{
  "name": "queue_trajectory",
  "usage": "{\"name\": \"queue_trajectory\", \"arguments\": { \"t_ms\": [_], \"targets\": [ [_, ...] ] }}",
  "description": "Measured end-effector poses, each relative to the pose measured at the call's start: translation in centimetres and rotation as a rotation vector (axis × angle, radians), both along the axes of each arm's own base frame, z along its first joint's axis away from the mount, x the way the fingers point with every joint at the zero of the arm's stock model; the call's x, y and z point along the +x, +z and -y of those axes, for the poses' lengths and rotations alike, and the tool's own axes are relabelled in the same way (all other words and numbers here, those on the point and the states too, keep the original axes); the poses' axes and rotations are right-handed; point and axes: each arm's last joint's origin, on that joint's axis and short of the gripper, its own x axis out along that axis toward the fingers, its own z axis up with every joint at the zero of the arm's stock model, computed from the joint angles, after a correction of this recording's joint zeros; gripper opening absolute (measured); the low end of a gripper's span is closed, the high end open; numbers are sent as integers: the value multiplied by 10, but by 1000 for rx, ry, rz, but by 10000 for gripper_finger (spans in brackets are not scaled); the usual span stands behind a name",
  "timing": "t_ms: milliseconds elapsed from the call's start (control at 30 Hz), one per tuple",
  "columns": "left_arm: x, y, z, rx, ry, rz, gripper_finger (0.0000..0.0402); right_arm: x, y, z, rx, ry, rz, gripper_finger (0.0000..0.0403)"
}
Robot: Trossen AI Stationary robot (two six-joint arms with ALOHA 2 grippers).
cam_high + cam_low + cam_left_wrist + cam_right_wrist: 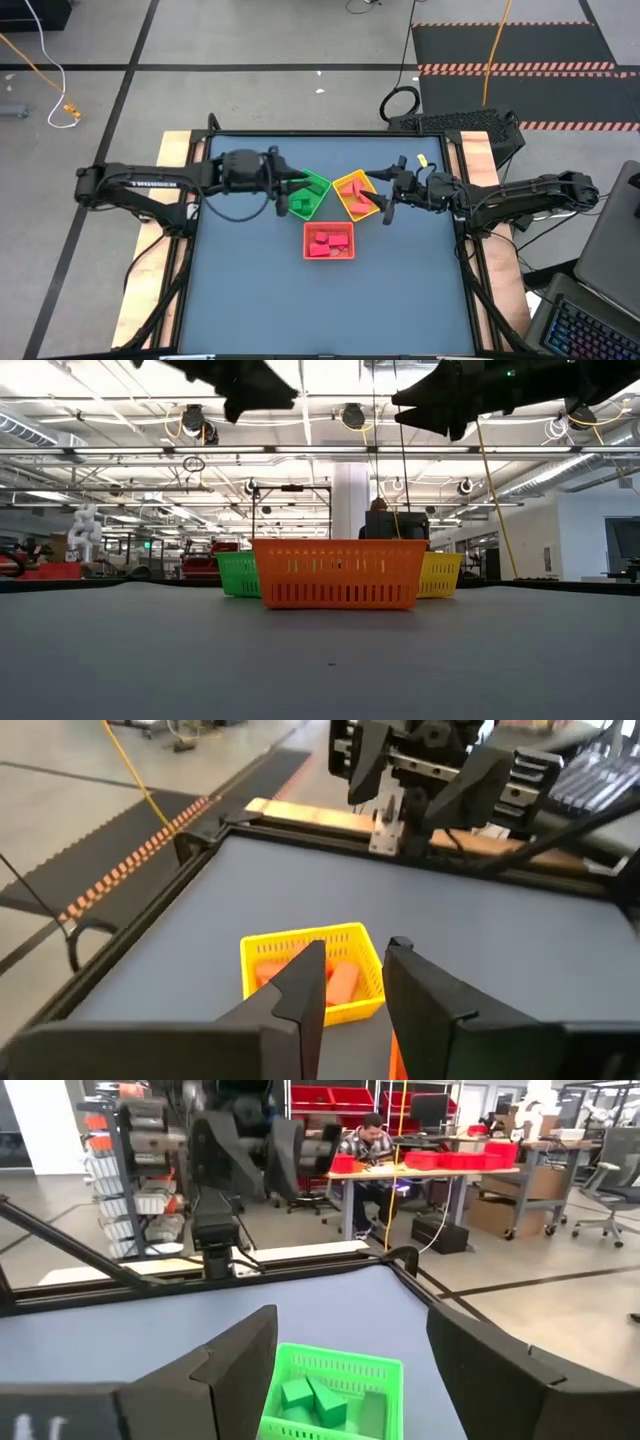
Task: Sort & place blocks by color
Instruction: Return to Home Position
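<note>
Three mesh trays stand together mid-table. The green tray holds green blocks. Salmon-orange blocks lie in the yellow tray. Red blocks sit in the red tray, which is nearest in the low view. My left gripper hovers at the green tray's left side, open by a narrow gap and empty. My right gripper hovers at the yellow tray's right side, wide open and empty.
Bare blue-grey table top spreads toward the near edge and to both sides of the trays. Wooden side rails border the table. A laptop sits off the table's right. A person sits at a desk far behind.
</note>
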Motion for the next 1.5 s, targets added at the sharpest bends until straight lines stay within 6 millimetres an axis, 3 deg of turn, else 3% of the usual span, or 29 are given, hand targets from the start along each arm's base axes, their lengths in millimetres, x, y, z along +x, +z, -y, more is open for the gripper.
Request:
{"name": "queue_trajectory", "arguments": {
  "t_ms": [200, 300, 667, 933, 1033, 1233, 1500],
  "targets": [
    [-23, -43, 3, -76, 23, 83, 99, 0, 0, 0, 17, 0, 2, 254],
    [-37, -54, 5, -93, 29, 120, 98, 0, 0, 0, 16, 0, 2, 254],
    [-88, -47, 19, -83, -15, 284, 97, 0, -3, 0, 17, -1, -25, 254],
    [-118, -61, 27, -82, -22, 316, 97, -4, -4, -7, 61, 29, -54, 254],
    [-130, -68, 29, -100, -32, 338, 97, -13, -2, -11, 95, 50, -9, 254],
    [-146, -77, 31, -124, -26, 396, 97, -41, -18, -20, 164, 106, 82, 254],
    [-151, -77, 38, -164, -73, 412, 97, -77, -46, -23, 238, 169, 289, 254]
  ]
}}
